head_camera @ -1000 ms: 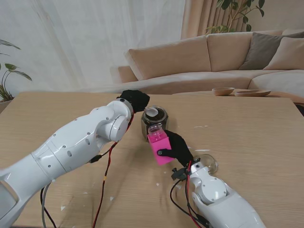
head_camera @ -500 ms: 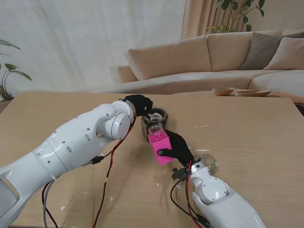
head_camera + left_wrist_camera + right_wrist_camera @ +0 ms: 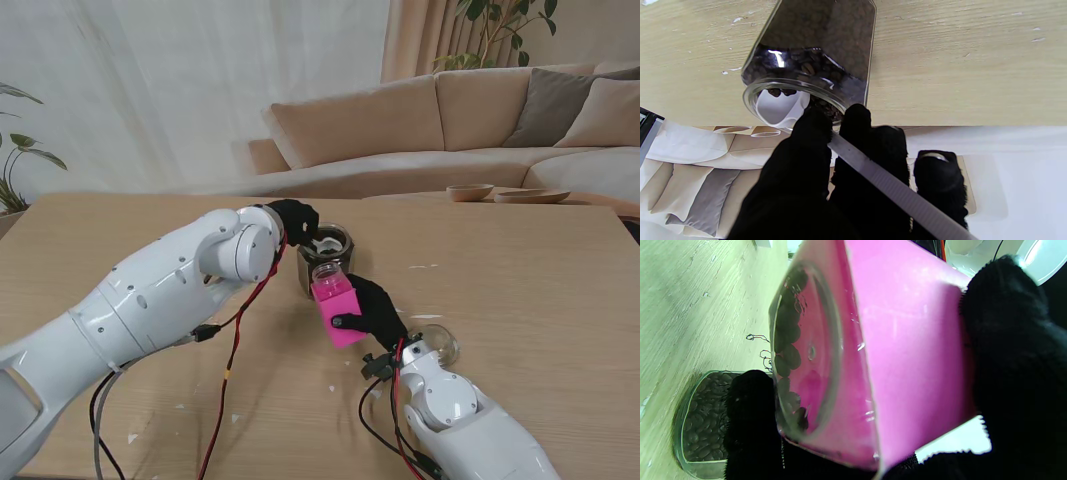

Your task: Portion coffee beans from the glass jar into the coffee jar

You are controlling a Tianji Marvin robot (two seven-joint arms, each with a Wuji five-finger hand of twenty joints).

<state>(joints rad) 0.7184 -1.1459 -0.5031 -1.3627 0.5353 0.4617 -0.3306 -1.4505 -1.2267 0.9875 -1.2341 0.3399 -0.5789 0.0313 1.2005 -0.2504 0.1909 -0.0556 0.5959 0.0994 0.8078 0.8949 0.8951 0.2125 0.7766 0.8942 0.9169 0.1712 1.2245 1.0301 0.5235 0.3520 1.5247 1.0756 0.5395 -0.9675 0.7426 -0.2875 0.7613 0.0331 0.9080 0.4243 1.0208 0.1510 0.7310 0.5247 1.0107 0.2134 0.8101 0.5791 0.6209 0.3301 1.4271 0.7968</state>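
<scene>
The glass jar [image 3: 327, 258] of coffee beans stands open at mid-table, and its dark beans also show in the glass jar [image 3: 813, 60] of the left wrist view. My left hand [image 3: 298, 222] is over its far left rim, shut on a white scoop [image 3: 780, 108] whose bowl sits inside the mouth. The scoop's flat handle [image 3: 890, 186] runs back between my fingers. My right hand [image 3: 373, 310] is shut on the pink coffee jar [image 3: 335, 308], held tilted just nearer to me than the glass jar. A few beans [image 3: 786, 340] lie inside the pink coffee jar [image 3: 893, 356].
A clear glass lid [image 3: 440, 345] lies on the wooden table [image 3: 520, 270] to the right of my right wrist. Red and black cables hang from my left arm [image 3: 170, 300]. Two wooden bowls [image 3: 470, 192] sit at the far right edge, with a sofa beyond.
My left hand has turned at the wrist over the glass jar, with the scoop still at its mouth. The right hand and pink jar have stayed still.
</scene>
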